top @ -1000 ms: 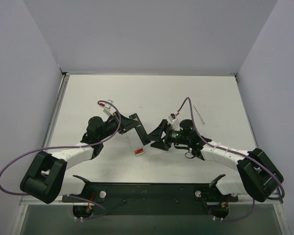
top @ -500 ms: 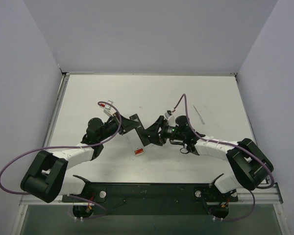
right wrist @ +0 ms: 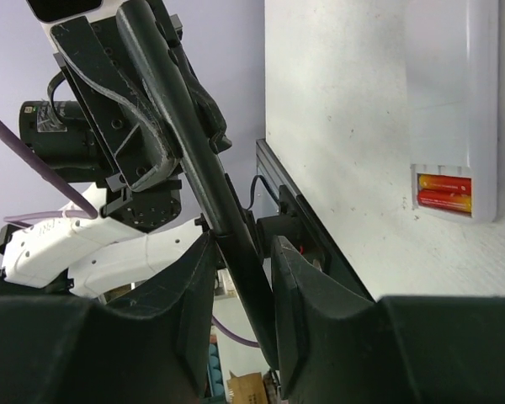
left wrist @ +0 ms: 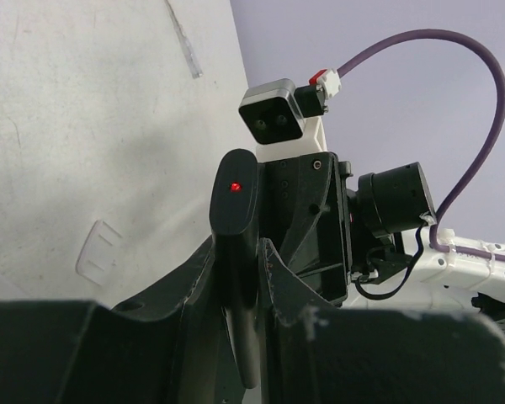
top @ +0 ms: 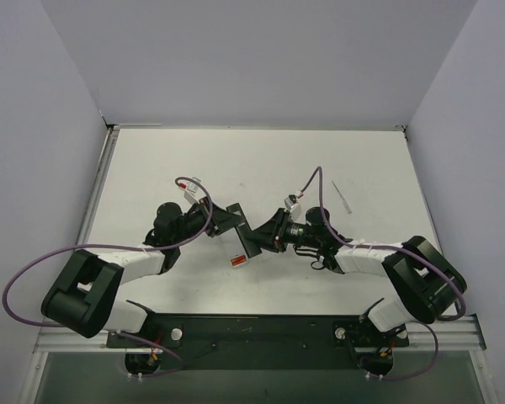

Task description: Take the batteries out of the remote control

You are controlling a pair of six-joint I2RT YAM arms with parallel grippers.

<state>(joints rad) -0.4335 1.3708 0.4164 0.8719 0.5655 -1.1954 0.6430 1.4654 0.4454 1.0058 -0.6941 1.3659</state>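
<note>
Currently remote control [top: 245, 229] off worktop [top: 151, 168], slanted between both arms. Left hand [left wrist: 236, 257] clamped across one end; right hand [right wrist: 242, 252] looks closed on other end. Likely light, rigid, smooth plastic: slip risk, so grip long edges, leave recess face free. Count: one remote, two batteries [right wrist: 443, 192], side by side in pocket of white strip [right wrist: 454, 101] lying on worktop. Batteries hard, tiny, prone to roll.

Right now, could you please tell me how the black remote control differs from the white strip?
The black remote control is held above the table between the left gripper and right gripper; the white strip lies flat on it. The white strip shows two reddish-orange batteries in an end recess; the black remote control shows none. Both are long and slim.
</note>
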